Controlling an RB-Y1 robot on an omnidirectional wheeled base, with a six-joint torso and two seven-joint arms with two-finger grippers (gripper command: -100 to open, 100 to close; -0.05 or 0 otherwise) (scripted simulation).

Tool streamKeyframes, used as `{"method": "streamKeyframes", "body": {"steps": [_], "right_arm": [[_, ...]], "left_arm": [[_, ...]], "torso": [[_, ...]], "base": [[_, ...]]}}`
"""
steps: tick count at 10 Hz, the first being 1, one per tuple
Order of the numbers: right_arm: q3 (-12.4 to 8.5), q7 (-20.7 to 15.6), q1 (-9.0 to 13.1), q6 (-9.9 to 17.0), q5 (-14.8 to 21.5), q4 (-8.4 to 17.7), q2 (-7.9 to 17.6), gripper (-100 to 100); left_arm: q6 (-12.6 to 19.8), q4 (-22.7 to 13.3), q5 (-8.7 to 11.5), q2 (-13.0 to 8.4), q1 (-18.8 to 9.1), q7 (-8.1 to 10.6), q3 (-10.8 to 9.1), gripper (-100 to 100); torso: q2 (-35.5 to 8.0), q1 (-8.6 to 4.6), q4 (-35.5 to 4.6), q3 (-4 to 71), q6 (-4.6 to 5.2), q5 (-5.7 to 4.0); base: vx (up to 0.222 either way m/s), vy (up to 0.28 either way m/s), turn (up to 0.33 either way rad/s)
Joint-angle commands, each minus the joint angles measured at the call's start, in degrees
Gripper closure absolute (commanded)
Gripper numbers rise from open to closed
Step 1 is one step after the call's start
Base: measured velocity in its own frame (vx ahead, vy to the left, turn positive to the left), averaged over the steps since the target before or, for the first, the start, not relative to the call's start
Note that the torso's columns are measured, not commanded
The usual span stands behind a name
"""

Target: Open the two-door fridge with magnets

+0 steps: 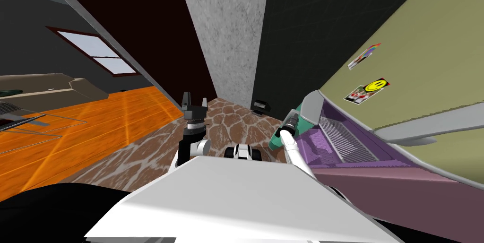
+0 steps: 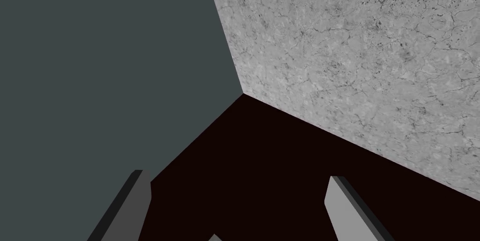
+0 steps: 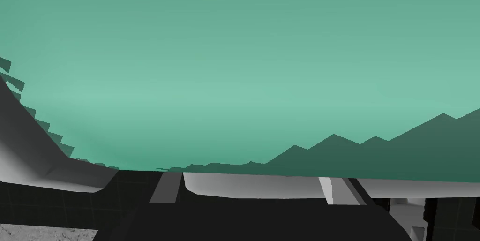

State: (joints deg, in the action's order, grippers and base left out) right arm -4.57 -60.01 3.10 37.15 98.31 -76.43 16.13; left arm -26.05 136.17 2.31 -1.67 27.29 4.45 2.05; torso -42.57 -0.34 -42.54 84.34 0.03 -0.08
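The fridge stands at my right in the head view. Its olive door [image 1: 416,65] carries a smiley magnet [image 1: 366,91] and a striped one [image 1: 364,56] above a long grey handle [image 1: 435,124]. Beside it a teal door [image 1: 276,138] stands swung out, baring a purple interior [image 1: 331,145] with a ribbed shelf. My right gripper [image 1: 289,124] is at that teal door's edge. In the right wrist view the right gripper [image 3: 249,191] is open, a grey bar [image 3: 262,186] lying across between its fingers against the teal surface [image 3: 234,64]. My left gripper [image 1: 194,105] is raised in front of me, open [image 2: 239,205], holding nothing.
A grey marbled wall column [image 1: 227,32] rises straight ahead over brown stone-patterned floor [image 1: 227,122]. Orange plank floor [image 1: 94,126] spreads to the left, with a beige sofa [image 1: 52,86] and a window [image 1: 99,56]. A small dark object [image 1: 260,107] sits at the column's foot.
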Motion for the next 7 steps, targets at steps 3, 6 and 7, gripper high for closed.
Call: {"method": "streamKeyframes", "body": {"steps": [3, 6, 7], "right_arm": [[-1.51, -0.39, 2.44, -0.68, -4.03, 0.1, -0.55, -100], [-1.7, -0.48, 2.78, -0.78, -4.57, 0.16, -0.63, -100], [-2.06, -0.64, 3.43, -0.95, -5.61, 0.3, -0.78, -100]], "left_arm": [[0.0, 0.0, 0.0, 0.0, 0.0, 0.0, 0.0, 0], [0.0, 0.0, 0.0, 0.0, 0.0, 0.0, 0.0, 0], [0.0, 0.0, 0.0, 0.0, 0.0, 0.0, 0.0, 0]], "torso": [[0.19, -0.05, -0.17, 0.0, -0.32, -0.17], [0.05, -0.21, -0.33, -0.07, -0.35, -0.14], [0.07, -0.24, -0.27, -0.07, -0.31, -0.19]], "base": [[-0.004, 0.021, -0.035], [0.002, 0.014, -0.003], [-0.001, 0.006, -0.026]]}}
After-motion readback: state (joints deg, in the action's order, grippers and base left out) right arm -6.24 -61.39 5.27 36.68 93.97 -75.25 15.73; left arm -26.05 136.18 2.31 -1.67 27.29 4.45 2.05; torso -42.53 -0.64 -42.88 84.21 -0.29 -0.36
